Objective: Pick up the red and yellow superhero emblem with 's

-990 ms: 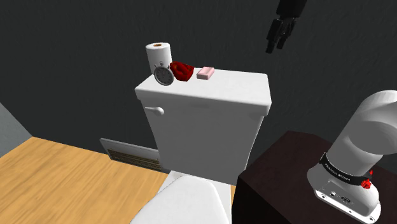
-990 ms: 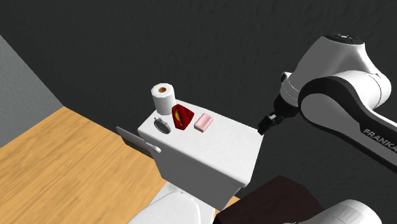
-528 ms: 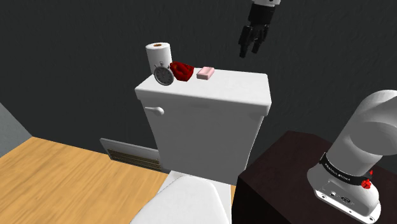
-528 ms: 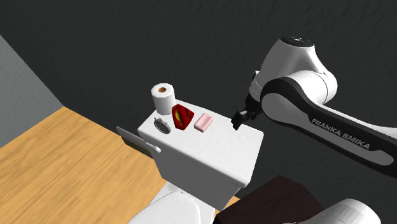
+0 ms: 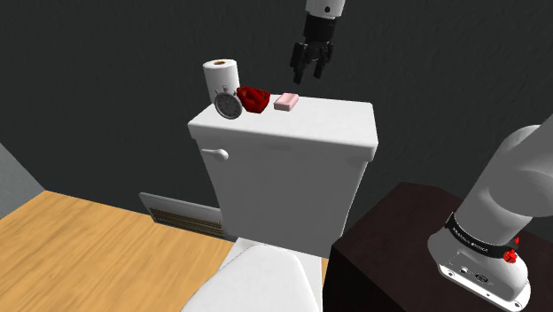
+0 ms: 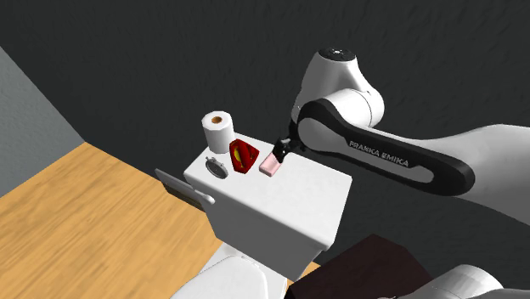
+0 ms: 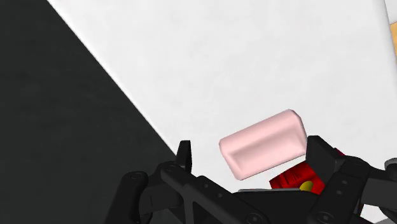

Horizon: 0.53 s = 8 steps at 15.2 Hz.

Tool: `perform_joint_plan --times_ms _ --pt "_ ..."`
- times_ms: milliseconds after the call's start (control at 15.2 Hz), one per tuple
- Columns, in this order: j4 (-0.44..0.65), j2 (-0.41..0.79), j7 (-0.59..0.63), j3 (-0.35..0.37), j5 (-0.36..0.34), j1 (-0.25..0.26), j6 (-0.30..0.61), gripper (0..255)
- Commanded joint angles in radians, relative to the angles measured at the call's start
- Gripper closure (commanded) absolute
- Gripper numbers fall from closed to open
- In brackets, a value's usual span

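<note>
overhead, the black claw (image 5: 304, 76) hovers spread wide above a pink rectangular soap bar (image 5: 286, 102), the red-and-yellow shield-shaped emblem (image 5: 254, 97) just beside that bar.

I see a red emblem (image 6: 244, 156) with a yellow mark, a pale pink bar (image 7: 263, 141), a white paper roll (image 5: 220, 75), a stopwatch (image 5: 228, 104) with a dark grey face, a white tank (image 5: 292, 168), a tan wood-grain floor (image 5: 71, 239) and a black gripper (image 5: 306, 78).

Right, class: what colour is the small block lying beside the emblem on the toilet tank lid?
The block is pale pink, clearest in the wrist view.
</note>
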Motion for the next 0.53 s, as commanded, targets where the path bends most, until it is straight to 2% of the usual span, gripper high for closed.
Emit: perform_joint_plan --times_ms 0,462 --pt "0.046 0.061 0.031 0.02 -0.005 0.007 0.024 0" --pt "0.287 0.311 0.131 0.07 -0.058 0.036 0.062 0"
